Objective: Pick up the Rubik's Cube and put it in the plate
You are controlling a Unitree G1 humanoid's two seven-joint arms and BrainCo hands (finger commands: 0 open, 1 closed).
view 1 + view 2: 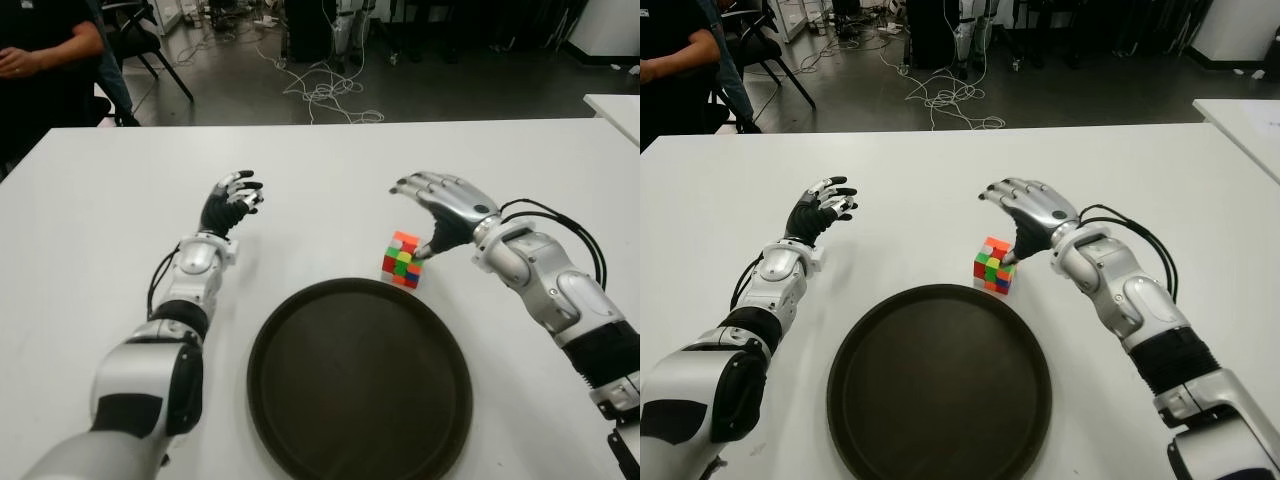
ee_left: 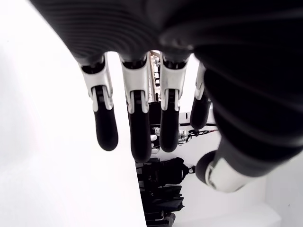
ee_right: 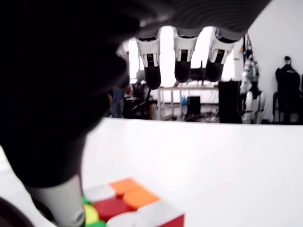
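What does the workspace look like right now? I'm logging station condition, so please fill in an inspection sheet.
Surface: white table, bare.
Job's things: Rubik's Cube on the table beside the far rim of the dark plate; plate holds nothing.
Clutter: nothing seen.
Hands: right hand open over the cube, thumb at its side; left hand open, left of the cube.
Cables: loose cables on the floor beyond.
Surroundings: person seated far left; chairs.

White table (image 1: 330,160) in front, second white table (image 1: 618,108) at far right edge. Grey floor (image 1: 240,85) behind, loose white cables (image 1: 320,90) sprawled on it. Black chair (image 1: 150,40) far left, person (image 1: 40,60) in dark top beside it. Dark equipment (image 1: 305,28) along the back. White wall panel (image 1: 605,25) top right.
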